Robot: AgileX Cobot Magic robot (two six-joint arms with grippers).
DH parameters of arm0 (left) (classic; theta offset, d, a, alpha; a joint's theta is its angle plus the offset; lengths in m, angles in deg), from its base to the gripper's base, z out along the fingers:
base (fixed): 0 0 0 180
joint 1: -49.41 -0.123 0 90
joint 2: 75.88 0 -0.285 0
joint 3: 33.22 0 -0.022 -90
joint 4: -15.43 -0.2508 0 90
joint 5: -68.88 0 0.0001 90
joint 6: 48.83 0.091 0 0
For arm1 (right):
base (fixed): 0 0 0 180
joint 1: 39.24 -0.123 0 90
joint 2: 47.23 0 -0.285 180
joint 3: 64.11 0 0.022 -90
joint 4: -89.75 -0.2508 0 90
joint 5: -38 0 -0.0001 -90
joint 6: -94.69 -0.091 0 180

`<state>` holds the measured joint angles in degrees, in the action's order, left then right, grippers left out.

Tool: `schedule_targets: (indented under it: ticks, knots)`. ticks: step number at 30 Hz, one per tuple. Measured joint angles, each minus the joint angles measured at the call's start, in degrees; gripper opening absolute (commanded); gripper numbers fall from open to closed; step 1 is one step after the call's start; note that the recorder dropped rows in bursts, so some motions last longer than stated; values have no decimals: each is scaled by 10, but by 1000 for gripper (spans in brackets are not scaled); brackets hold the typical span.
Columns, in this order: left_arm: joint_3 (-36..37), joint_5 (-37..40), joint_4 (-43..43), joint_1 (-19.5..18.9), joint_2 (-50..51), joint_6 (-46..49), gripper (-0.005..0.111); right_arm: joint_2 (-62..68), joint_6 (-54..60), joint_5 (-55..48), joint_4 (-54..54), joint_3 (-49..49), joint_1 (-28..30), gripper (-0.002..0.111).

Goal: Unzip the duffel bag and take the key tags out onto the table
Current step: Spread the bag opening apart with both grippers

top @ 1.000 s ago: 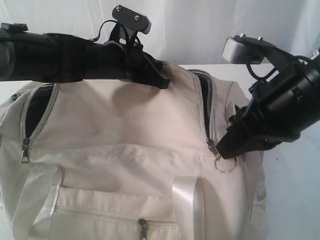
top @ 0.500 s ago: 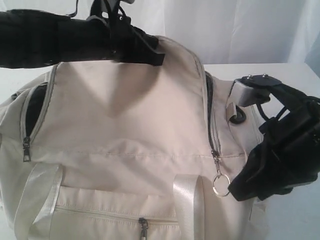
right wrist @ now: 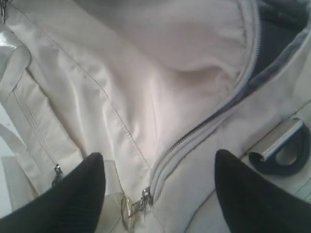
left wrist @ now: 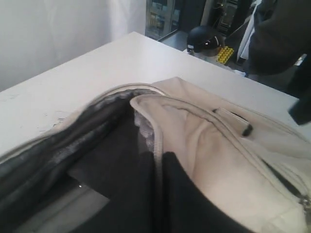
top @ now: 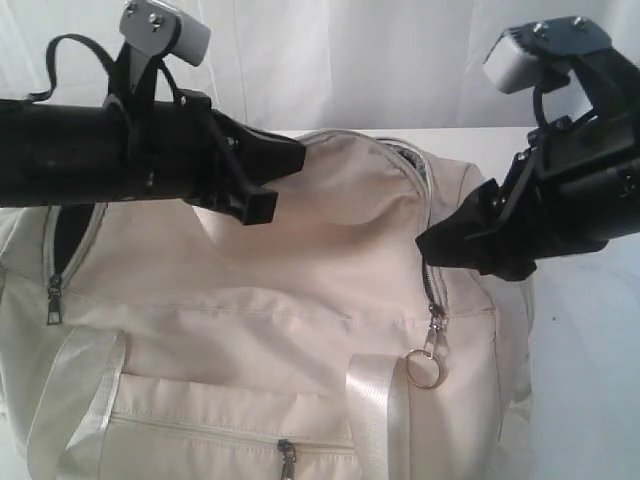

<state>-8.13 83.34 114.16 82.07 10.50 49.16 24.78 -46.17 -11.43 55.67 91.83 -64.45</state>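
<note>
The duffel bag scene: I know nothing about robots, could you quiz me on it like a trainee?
1. True or false: the key tags lie on the table.
2. The right gripper has its fingers: A apart, either side of the zipper pull; B shut on the metal ring; C shut on a strap.
3. What colour is the duffel bag lining showing in its opening?
Key: 1 false, no tags in view. 2 A. 3 grey.
</note>
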Motion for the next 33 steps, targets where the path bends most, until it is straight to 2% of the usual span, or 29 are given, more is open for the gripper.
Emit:
schedule_targets:
  ticks: [10, 14, 17, 22, 27, 30, 33]
  knots:
    - [94, 76, 0, 0, -147, -44, 0, -46, 10, 3, 0, 9, 0, 61]
    - [145, 129, -31, 0, -220, -141, 0, -71, 10, 16, 0, 9, 0, 61]
    - [199, 213, -52, 0, -264, -210, 0, -86, -22, 19, -9, 9, 0, 61]
    - [280, 274, -63, 0, -341, -270, 0, -88, -34, 26, -86, 9, 0, 61]
    - [334, 312, -69, 0, -403, -306, 0, -77, -35, 76, -126, 9, 0, 61]
    - [367, 363, -69, 0, -414, -321, 0, -18, -35, 41, -168, 9, -25, 58]
    - [395, 414, -69, 0, -416, -318, 0, 50, 20, -35, -181, 9, -91, 58]
